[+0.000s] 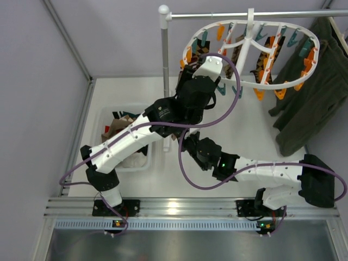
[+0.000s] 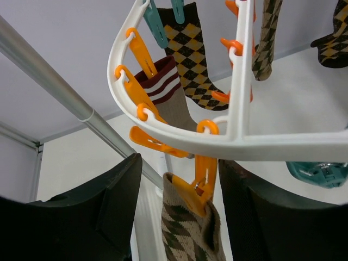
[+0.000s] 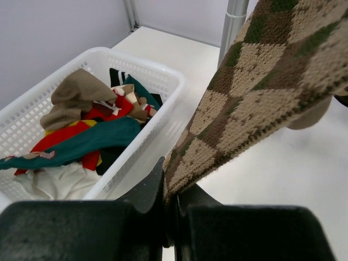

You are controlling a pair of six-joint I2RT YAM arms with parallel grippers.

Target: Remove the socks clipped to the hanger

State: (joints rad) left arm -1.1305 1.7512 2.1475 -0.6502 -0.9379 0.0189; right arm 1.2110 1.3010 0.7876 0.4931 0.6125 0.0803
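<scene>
The white oval hanger (image 1: 304, 28) hangs from the rack bar with several brown and tan argyle socks (image 1: 272, 51) clipped to it. In the left wrist view its rim (image 2: 283, 144) carries an orange clip (image 2: 198, 190) pinching the cuff of a tan diamond-pattern sock (image 2: 190, 236). My left gripper (image 2: 182, 217) is open, one finger (image 2: 92, 212) on each side of that clip and cuff, with a gap showing on both sides. Lower down, my right gripper (image 3: 173, 206) is shut on a tan checkered sock (image 3: 261, 81) that stretches up and to the right. In the top view the left arm hides that sock.
A white basket (image 3: 157, 76) holding red, teal and tan socks sits at the left, by the grey rack pole (image 1: 166, 76). A dark green garment (image 1: 310, 92) hangs at the right. A maroon-striped sock (image 2: 168, 92) and a yellow argyle one (image 2: 193, 54) hang nearby.
</scene>
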